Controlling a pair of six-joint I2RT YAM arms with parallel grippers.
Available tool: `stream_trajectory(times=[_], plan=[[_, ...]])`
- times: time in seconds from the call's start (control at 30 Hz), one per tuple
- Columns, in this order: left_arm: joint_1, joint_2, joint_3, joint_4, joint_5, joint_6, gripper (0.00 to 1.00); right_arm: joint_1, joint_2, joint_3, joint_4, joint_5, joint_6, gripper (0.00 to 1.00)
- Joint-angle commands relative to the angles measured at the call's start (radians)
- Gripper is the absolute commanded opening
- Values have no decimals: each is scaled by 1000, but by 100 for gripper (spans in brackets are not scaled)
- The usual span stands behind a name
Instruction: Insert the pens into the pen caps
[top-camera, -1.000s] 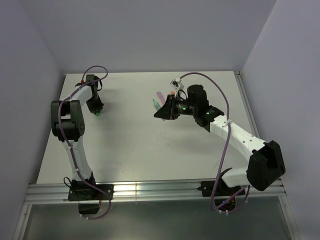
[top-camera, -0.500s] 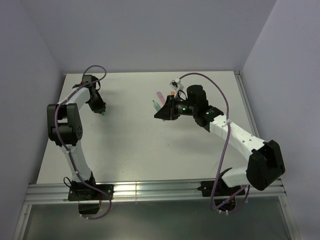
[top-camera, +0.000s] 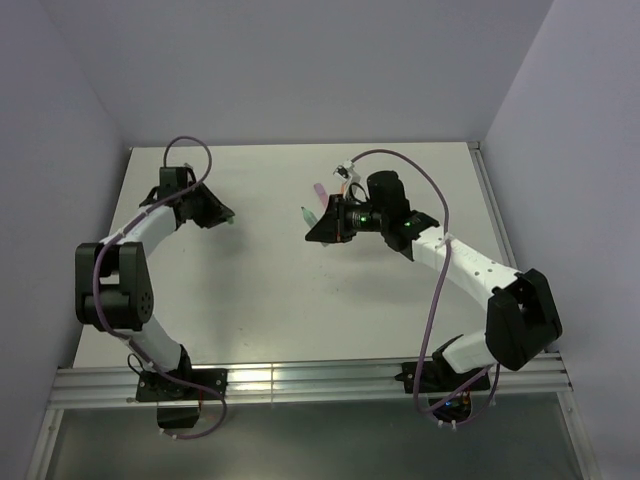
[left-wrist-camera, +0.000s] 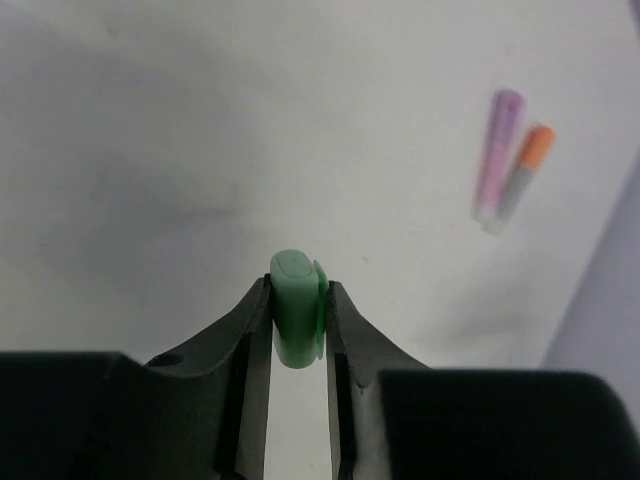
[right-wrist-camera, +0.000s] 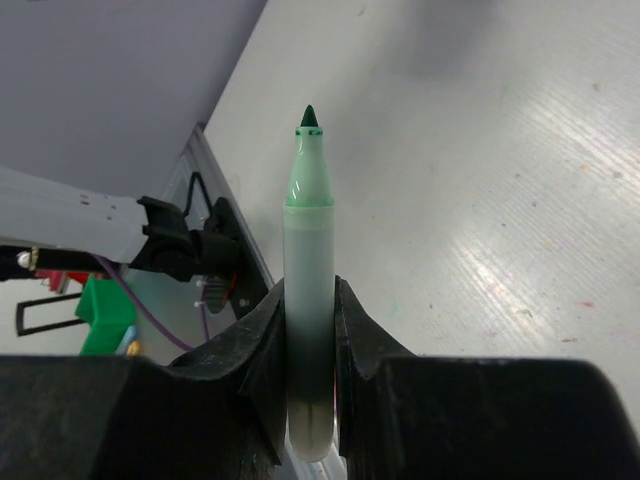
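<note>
Left wrist | left pincer (left-wrist-camera: 297, 300) pinching 1 cap (left-wrist-camera: 291, 322) | 2 pens (left-wrist-camera: 497, 152) (left-wrist-camera: 522, 178) beyond | right pincer (right-wrist-camera: 310, 300) pinching 1 green pen (right-wrist-camera: 308, 220)

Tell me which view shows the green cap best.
The left wrist view: the green cap sits large in the left gripper. The top view shows only a green speck; the right wrist view, nothing certain.

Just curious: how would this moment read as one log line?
left jaws: shut on green cap | right jaws: shut on green pen, uncapped | pink pen, orange-ended pen: on table | cap and pen apart
</note>
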Motion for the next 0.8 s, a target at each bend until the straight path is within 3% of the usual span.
stream_trajectory(times=[0.0, 0.2, 0.37, 0.4, 0.63, 0.77], plan=[[-9, -123, -116, 369, 267, -164, 0, 19, 17, 43, 101, -90, 30, 0], [-34, -223, -184, 824, 450, -460, 0, 69, 43, 75, 207, -157, 100, 0], [-54, -219, -194, 1120, 510, -653, 0, 85, 55, 109, 275, -151, 146, 0], [-58, -213, -206, 1240, 518, -692, 0, 88, 63, 122, 273, -150, 152, 0], [-98, -177, -228, 1554, 547, -906, 0, 106, 103, 198, 350, -140, 221, 0], [-112, -173, -234, 1620, 549, -950, 0, 108, 120, 218, 337, -132, 217, 0]])
